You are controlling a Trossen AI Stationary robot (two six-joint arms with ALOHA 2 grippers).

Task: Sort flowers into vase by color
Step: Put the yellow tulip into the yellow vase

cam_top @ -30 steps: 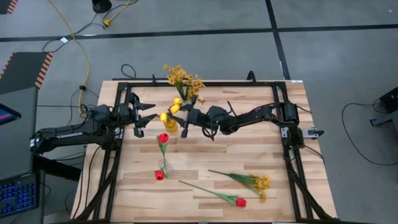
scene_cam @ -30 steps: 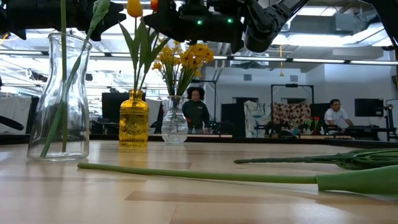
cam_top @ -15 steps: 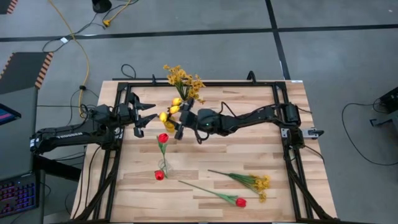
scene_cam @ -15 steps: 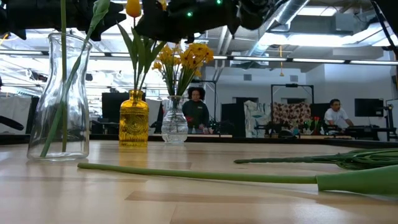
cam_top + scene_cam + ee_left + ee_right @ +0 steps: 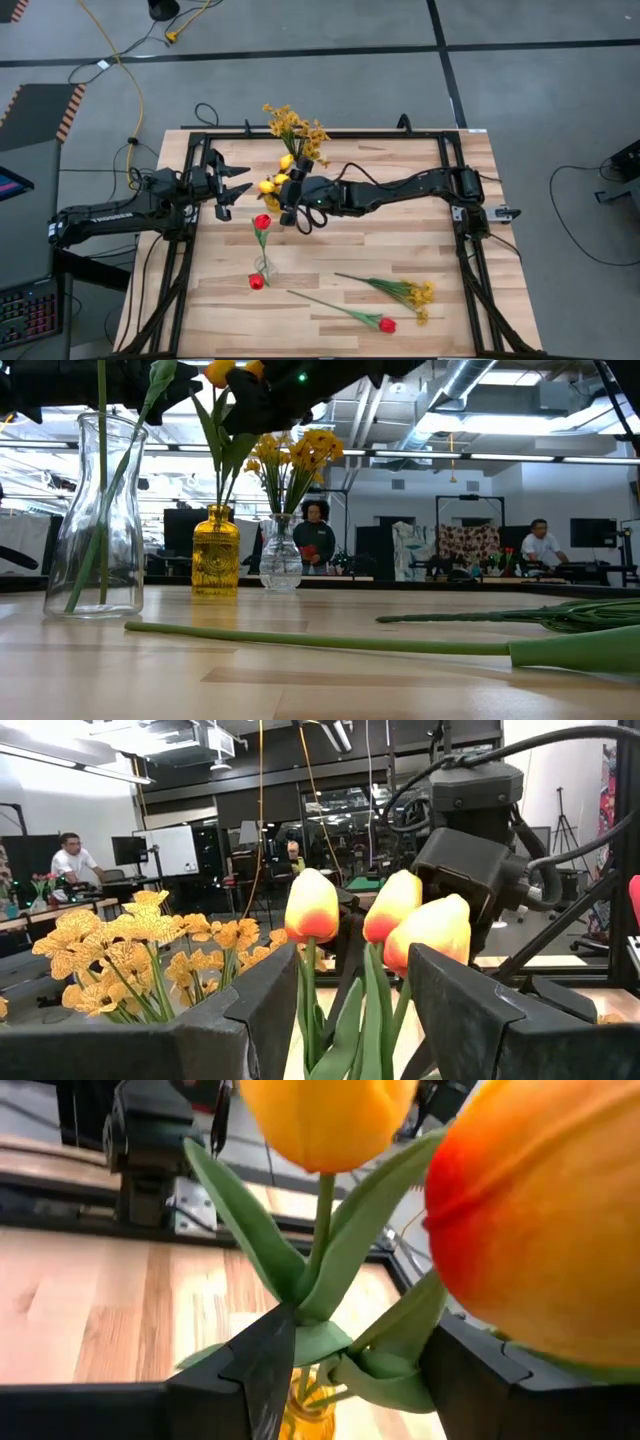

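Observation:
Three yellow-orange tulips [image 5: 312, 905] stand in an amber vase [image 5: 215, 555] near the table's middle. My right gripper [image 5: 355, 1370] reaches in from the right, open, with its fingers on either side of their stems and leaves [image 5: 330, 1280] above the vase's mouth. Two red tulips [image 5: 262, 222] stand in a clear vase [image 5: 95, 520]. A mustard-yellow spray [image 5: 295, 128] fills a second clear vase [image 5: 280, 560] at the far edge. One red tulip [image 5: 350, 312] and one mustard spray [image 5: 400, 292] lie flat on the table near the front. My left gripper [image 5: 238, 185] waits open, left of the amber vase. My right gripper comes at the tulips slanting somewhat down from the table's right. A leaf [image 5: 262, 1245] runs close past one finger [image 5: 265, 1365]. I cannot tell whether either finger touches the leaves or stems.
A black frame [image 5: 330, 137] runs round the tabletop. The right half of the table beyond the lying flowers is bare wood [image 5: 420, 230]. People [image 5: 315, 540] sit in the room behind the table.
My right gripper has tipped from about level to slanting somewhat down and has shifted a little toward the table's left, closer over the amber vase. In the low view it has moved lower in the picture. The yellow-orange tulips stay in their vase.

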